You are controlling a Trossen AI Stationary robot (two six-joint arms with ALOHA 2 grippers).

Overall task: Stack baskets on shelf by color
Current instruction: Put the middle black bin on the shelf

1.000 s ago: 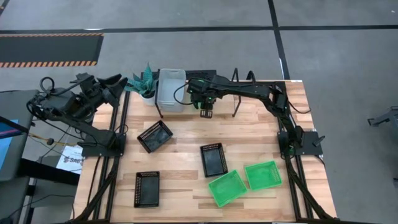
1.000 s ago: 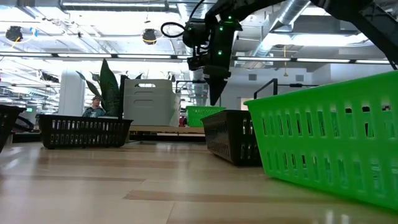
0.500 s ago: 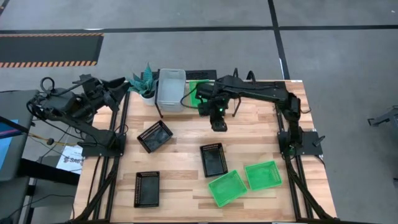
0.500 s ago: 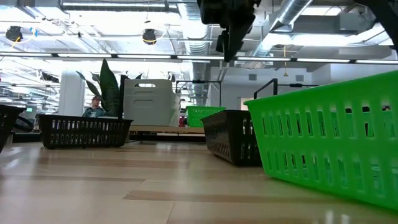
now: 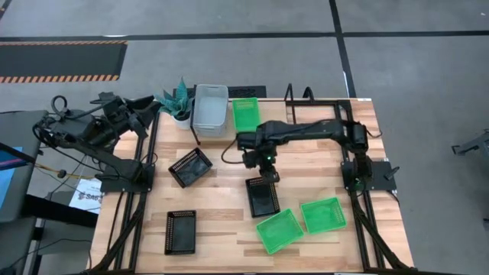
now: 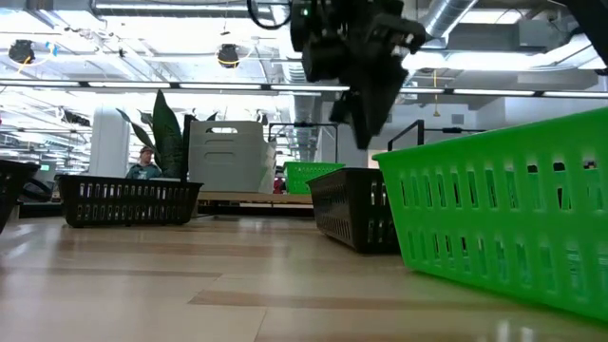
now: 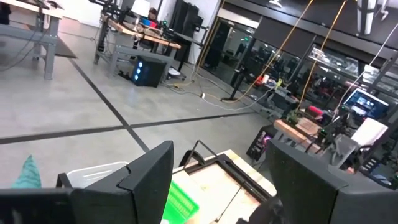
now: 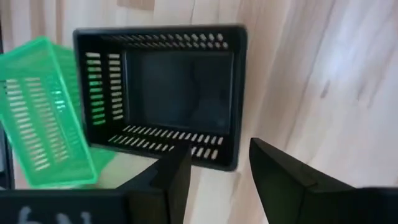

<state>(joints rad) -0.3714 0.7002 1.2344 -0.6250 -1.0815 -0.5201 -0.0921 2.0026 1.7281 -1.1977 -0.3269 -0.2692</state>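
My right gripper (image 5: 269, 173) (image 6: 366, 119) is open and hovers above the far end of a black basket (image 5: 262, 197) (image 8: 165, 93) at mid-table, touching nothing. Two more black baskets (image 5: 189, 166) (image 5: 180, 231) rest flat on the table's left half. Two green baskets (image 5: 279, 231) (image 5: 323, 215) lie near the right front, one of them (image 8: 43, 112) beside the black one. The shelf (image 5: 296, 93) at the far edge carries a grey-white stack (image 5: 210, 111) and one green basket (image 5: 245, 113). My left gripper (image 7: 217, 186) is open and parked off the table's far-left corner.
A teal spiky potted plant (image 5: 177, 101) stands at the far-left corner beside the grey-white stack. The shelf's right part (image 5: 321, 99) holds no basket. Bare wood (image 5: 313, 153) lies between shelf and green baskets. A person (image 6: 144, 163) shows in the room behind.
My right gripper has drawn back from the green basket on the shelf and travelled toward the table's near edge, ending over the far end of the middle black basket. The green basket stays on the shelf, now uncovered in the high view.
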